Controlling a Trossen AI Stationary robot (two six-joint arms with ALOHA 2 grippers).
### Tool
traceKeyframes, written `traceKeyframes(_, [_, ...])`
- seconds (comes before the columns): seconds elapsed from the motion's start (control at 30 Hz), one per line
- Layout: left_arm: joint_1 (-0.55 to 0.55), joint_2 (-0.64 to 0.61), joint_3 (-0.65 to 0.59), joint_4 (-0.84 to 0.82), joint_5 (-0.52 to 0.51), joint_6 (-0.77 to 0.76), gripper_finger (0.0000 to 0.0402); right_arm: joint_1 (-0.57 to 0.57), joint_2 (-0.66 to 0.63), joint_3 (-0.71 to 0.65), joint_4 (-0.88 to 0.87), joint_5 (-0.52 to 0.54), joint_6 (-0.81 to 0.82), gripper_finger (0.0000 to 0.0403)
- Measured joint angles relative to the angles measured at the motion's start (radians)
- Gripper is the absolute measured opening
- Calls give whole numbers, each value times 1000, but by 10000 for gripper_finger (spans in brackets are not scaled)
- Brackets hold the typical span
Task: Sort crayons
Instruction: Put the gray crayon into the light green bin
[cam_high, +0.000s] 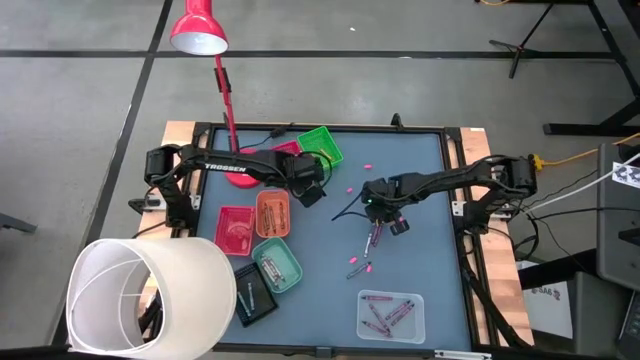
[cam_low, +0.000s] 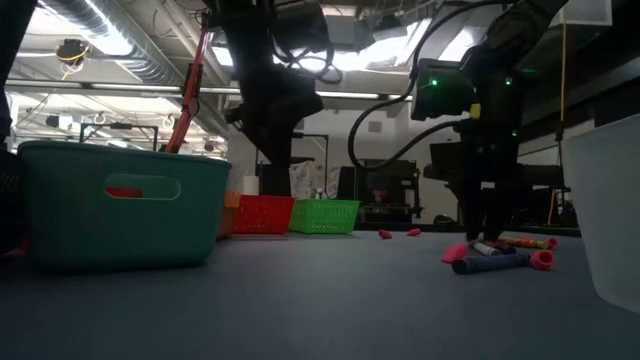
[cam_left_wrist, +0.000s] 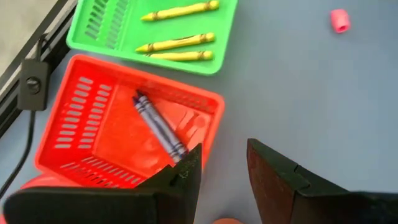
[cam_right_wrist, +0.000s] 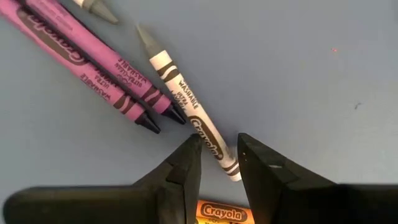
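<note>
Loose crayons lie mid-table: two purple ones, a white-wrapped grey one and an orange one. My right gripper is low over them, open, its fingers on either side of the white crayon's blunt end. My left gripper is open and empty above the edge of a red tray that holds two blue-violet crayons. A green tray beside it holds three yellow crayons. My right gripper points down with the white crayon's blunt end between its fingertips, the crayon lying flat on the table and slanting across the gap. I cannot tell whether the fingers touch it.
Pink-red, orange, teal and black trays stand at the left. A clear tray with crayons is at the near edge. Pink bits and more crayons lie loose. A red lamp and white cylinder stand left.
</note>
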Motion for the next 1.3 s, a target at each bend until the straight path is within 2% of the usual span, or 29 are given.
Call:
traceKeyframes(0.17, [-30,0,0,59,0,0,113,0,1,-1,0,-5,8,100])
traceKeyframes(0.47, [-103,0,0,171,0,0,101,0,3,-3,1,-11,9,31])
traceKeyframes(0.6, [-148,0,0,207,0,1,91,-1,3,-3,1,-13,10,13])
traceKeyframes(0.8, [-215,0,0,213,1,8,79,-1,3,-5,18,-19,99,19])
traceKeyframes(1.1, [-279,0,0,100,61,35,71,-2,4,-5,60,-69,229,15])
traceKeyframes(1.3, [-296,-1,0,95,61,35,71,-2,-1,-5,154,-76,247,16])
